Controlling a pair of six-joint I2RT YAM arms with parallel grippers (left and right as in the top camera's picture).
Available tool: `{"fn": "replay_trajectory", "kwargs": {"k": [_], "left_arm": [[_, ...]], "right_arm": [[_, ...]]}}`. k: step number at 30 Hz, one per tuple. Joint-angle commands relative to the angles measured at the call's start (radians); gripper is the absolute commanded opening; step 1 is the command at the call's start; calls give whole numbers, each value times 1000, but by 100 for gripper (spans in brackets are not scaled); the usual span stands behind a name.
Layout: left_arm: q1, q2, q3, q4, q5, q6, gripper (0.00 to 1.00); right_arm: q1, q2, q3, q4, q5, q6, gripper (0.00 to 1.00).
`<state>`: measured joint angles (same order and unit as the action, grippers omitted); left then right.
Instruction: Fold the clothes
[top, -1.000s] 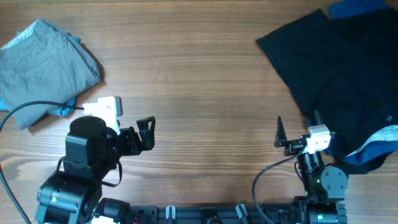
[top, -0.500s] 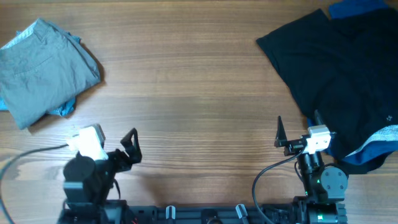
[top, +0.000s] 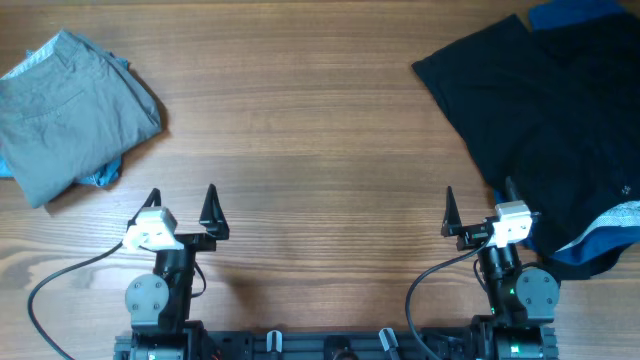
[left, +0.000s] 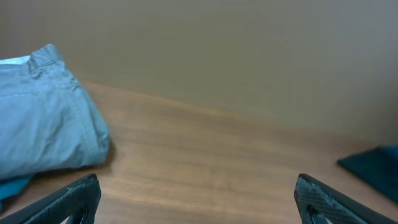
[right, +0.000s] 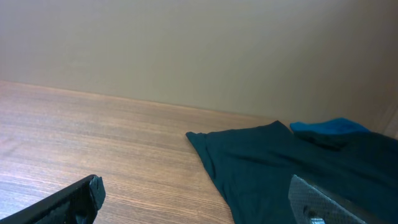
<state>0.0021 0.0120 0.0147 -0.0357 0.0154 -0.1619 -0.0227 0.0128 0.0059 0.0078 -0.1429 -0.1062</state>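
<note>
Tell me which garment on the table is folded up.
The grey shorts at the far left, folded into a compact bundle; the dark navy garment at the right lies spread out.

Over on the right of the wooden counter (top: 320, 130), spread out flat: a dark navy garment (top: 540, 110). Peeking past its far edge, a bright blue cloth (top: 570, 12). Tucked under its near corner, a pale blue patterned edge (top: 625, 215). Behind everything, a plain beige wall (right: 186, 43).
</note>
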Motion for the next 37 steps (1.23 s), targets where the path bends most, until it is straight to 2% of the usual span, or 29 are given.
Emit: {"fn": "replay_trajectory", "kwargs": {"k": [1, 4, 37], "left_arm": [[5, -9, -9, -43, 2, 103, 100], [5, -9, -9, -40, 2, 69, 100], [5, -6, -9, -40, 2, 69, 100]], "right_arm": [[-5, -9, 0, 4, -19, 2, 100], [-5, -9, -1, 4, -19, 2, 100], [-5, -9, -1, 4, -19, 2, 100]]}}
